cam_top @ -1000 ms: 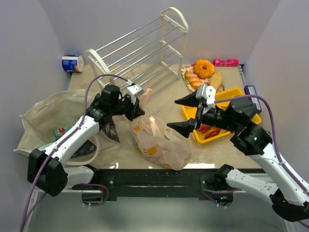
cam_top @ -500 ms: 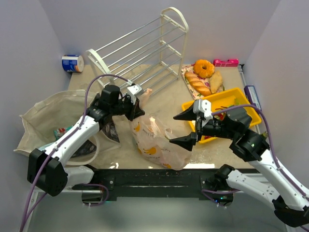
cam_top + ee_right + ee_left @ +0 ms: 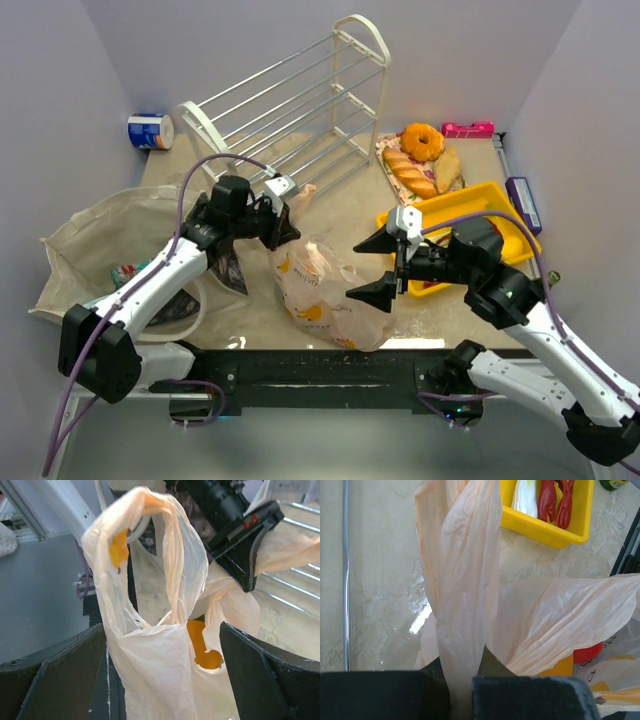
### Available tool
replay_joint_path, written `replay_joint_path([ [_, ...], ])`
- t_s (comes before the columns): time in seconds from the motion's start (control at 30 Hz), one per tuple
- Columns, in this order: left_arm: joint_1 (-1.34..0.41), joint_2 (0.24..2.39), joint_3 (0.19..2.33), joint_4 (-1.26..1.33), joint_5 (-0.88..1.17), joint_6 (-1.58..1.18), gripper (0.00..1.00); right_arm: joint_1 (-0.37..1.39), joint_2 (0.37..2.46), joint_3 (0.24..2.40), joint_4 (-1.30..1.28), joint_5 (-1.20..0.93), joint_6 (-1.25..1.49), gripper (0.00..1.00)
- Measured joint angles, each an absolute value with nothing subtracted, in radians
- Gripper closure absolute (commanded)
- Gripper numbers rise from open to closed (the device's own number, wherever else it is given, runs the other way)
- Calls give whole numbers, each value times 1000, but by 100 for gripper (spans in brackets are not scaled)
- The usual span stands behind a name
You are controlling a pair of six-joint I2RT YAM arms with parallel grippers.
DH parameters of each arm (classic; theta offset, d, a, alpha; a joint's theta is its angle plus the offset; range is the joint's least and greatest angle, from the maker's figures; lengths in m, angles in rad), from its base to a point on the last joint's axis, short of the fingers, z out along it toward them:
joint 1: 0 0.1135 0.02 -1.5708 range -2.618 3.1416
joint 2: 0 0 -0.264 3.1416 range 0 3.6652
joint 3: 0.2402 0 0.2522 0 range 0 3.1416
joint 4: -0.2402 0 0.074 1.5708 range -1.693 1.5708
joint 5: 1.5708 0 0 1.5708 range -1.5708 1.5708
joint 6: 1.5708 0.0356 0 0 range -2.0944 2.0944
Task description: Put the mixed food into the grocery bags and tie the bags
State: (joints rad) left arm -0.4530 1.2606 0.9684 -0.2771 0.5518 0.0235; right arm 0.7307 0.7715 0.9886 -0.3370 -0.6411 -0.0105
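Two handles are sticking up from the plastic bag (image 3: 325, 290) at the table's near edge. The left gripper (image 3: 283, 222) is pinching one tight, and the right gripper (image 3: 355, 268) is gaping wide around the other. Farther back, the cloth tote (image 3: 90, 240) is lying at the left edge.

The left gripper (image 3: 288, 226) is pinching a handle of the pink bag (image 3: 325, 292) near the middle of the table (image 3: 345, 205). The right gripper (image 3: 353, 270) is spreading its 2 fingers wide, just beside the bag's right side. The cloth tote (image 3: 85, 250) is lying by the left edge.
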Motion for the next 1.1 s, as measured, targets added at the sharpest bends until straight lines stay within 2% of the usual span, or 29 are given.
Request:
replay_joint_path([
  [0.5,-453,1269,968,-277,575,24,100,731,932,964,-239,-653,-73,1],
  [1.1,-506,1245,947,-249,706,57,100,731,1048,949,-147,-641,-130,1],
])
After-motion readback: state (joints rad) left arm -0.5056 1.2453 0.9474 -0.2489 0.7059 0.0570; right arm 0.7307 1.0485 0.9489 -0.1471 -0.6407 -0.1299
